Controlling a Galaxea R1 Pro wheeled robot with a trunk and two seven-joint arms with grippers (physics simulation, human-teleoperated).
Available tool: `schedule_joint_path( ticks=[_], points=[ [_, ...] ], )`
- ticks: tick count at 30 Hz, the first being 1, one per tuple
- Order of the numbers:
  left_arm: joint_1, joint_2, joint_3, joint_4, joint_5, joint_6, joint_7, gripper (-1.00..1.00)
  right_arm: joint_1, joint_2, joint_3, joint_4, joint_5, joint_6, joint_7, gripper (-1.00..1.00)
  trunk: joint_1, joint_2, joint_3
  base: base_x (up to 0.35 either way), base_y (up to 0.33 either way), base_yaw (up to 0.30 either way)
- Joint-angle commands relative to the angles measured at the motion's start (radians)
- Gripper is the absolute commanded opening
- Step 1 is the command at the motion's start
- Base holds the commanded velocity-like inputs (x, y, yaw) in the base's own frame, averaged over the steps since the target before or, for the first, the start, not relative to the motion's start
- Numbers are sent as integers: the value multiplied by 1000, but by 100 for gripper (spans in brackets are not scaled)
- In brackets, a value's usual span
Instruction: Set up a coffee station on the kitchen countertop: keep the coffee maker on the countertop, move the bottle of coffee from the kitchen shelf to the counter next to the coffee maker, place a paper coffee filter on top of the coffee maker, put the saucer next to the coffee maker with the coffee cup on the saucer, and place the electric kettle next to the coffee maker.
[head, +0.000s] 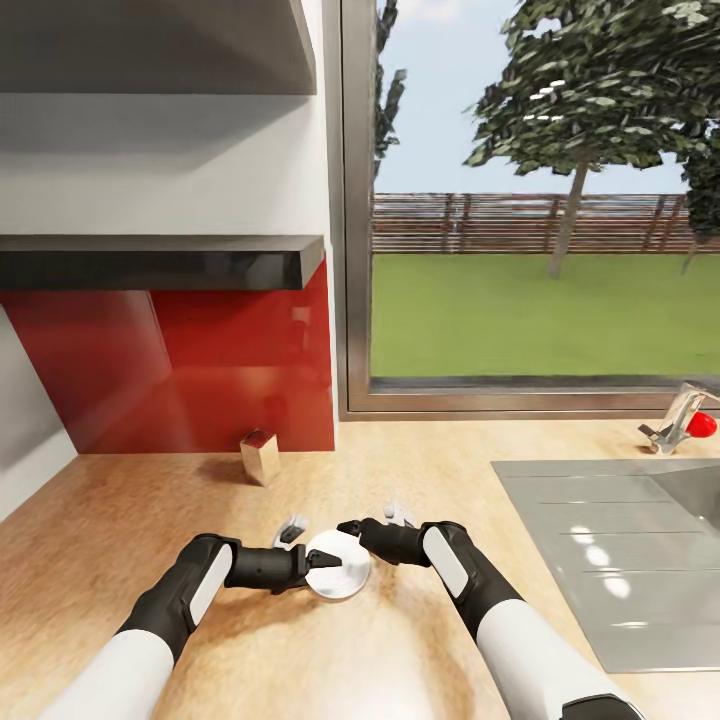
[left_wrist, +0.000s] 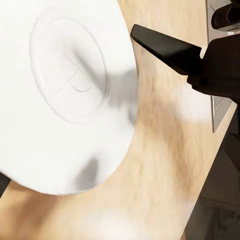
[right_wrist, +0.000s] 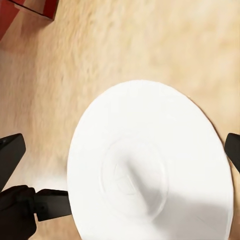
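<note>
We note the saucer (head: 338, 577): a plain white round plate with a broad flat rim and a shallow circular well at its centre, faintly embossed in the middle. In the head view it sits low over the wooden countertop (head: 150, 520), between the two arms, in front of the red backsplash (head: 200, 380) and well left of the steel sink (head: 620, 560).

Left gripper (head: 312, 566): its dark fingers meet the saucer's left edge. In the left wrist view the plate (left_wrist: 65, 95) fills most of the picture, but we cannot tell whether it grips the rim.

Right gripper (head: 352, 527): it points at the saucer's upper right edge. In the right wrist view its two dark fingers (right_wrist: 10, 155) stand wide apart at either side of the plate (right_wrist: 150, 165), holding nothing.

A small metallic block (head: 260, 455) stands on the counter near the backsplash, apart from the saucer. A tap with a red knob (head: 685, 420) sits behind the sink, under the window (head: 540, 200).
</note>
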Motion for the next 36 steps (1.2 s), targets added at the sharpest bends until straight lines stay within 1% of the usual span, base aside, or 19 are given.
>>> schedule_joint_path(
  ticks=[1,10,15,18,24,36],
  points=[
    [-1,1,-2,0,-3,2,-1,100,-1,0,0,-1,2,3,2,100,1,-2,-2,0,0,0],
    [-1,1,-2,0,-3,2,-1,100,-1,0,-2,21,1,2,-1,100,1,-2,-2,0,0,0],
    [-1,1,-2,0,-3,2,-1,100,-1,0,-2,23,2,-16,-2,100,1,-2,-2,0,0,0],
    [-1,-1,-2,0,-2,2,-1,100,-1,0,-2,24,2,-18,-2,100,1,-2,-2,0,0,0],
    [-1,-14,-2,0,-2,2,-1,100,-1,0,-2,24,3,-18,-2,100,1,-2,-2,0,0,0],
    [-1,-16,-2,0,0,4,-2,100,-1,0,-2,24,3,-18,-2,100,1,-2,-2,0,0,0]
  ],
)
